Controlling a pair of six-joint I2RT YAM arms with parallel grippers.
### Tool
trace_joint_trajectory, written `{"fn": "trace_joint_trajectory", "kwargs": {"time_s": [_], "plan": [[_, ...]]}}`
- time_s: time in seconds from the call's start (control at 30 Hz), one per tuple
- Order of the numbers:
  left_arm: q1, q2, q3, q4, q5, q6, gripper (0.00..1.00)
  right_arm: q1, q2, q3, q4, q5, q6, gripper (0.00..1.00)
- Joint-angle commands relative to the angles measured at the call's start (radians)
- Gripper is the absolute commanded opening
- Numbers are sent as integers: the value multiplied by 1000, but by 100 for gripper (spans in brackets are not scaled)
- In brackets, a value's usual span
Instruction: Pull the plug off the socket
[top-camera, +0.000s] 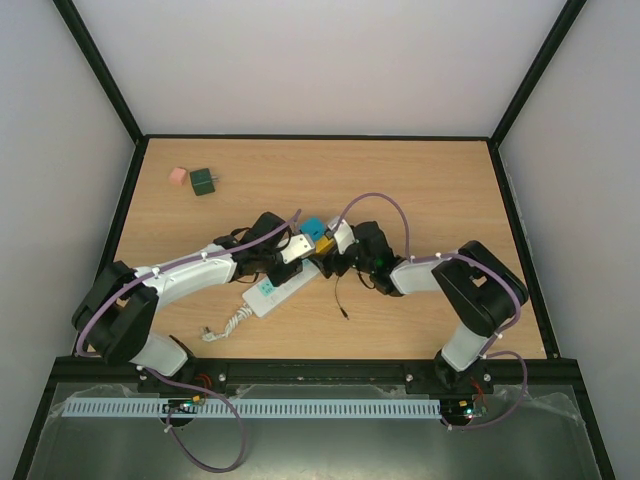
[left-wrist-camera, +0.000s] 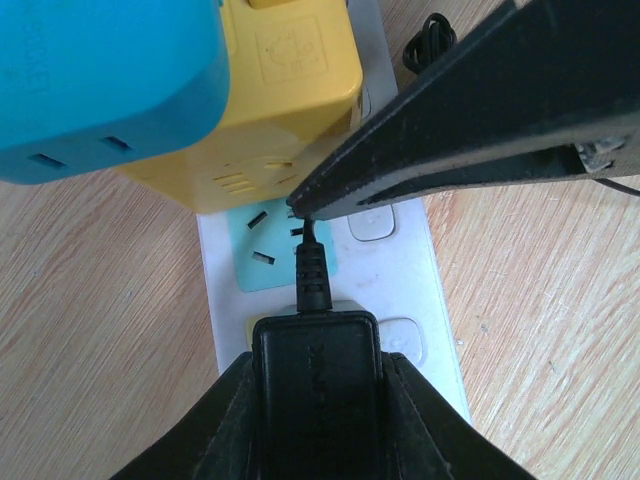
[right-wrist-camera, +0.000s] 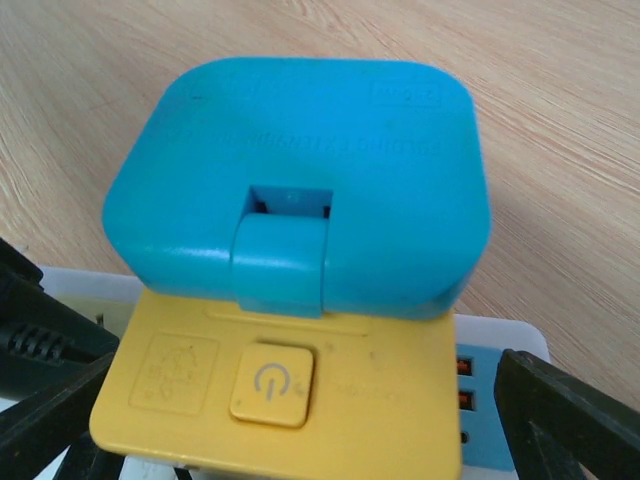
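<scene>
The socket (top-camera: 270, 292) is a long white power strip lying diagonally at mid-table, with its coiled cord (top-camera: 228, 322) at its near end. In the left wrist view the strip (left-wrist-camera: 420, 280) shows a mint outlet face. My left gripper (left-wrist-camera: 316, 365) is shut on a black plug (left-wrist-camera: 316, 385) that sits over a pale outlet; its thin cable (left-wrist-camera: 312, 268) leads away. A yellow adapter (right-wrist-camera: 300, 390) with a blue adapter (right-wrist-camera: 300, 180) on top stands on the strip. My right gripper (right-wrist-camera: 300, 410) is open and straddles the yellow adapter, one finger (left-wrist-camera: 480, 120) reaching down beside it.
A pink block (top-camera: 178, 175) and a dark green block (top-camera: 203, 181) lie at the far left of the table. The plug's thin black cable (top-camera: 340, 297) trails toward the near edge. Black frame rails border the table.
</scene>
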Motion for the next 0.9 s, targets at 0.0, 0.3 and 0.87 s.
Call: {"fn": "trace_joint_trajectory", "kwargs": {"time_s": [0.0, 0.3, 0.87], "plan": [[0, 12, -4, -3, 36, 13, 9, 3, -46, 9, 66, 3, 41, 96], [0, 22, 4, -9, 46, 14, 9, 4, -6, 11, 101, 73, 69, 91], [0, 17, 15, -8, 41, 6, 9, 14, 51, -30, 120, 86, 59, 56]]}}
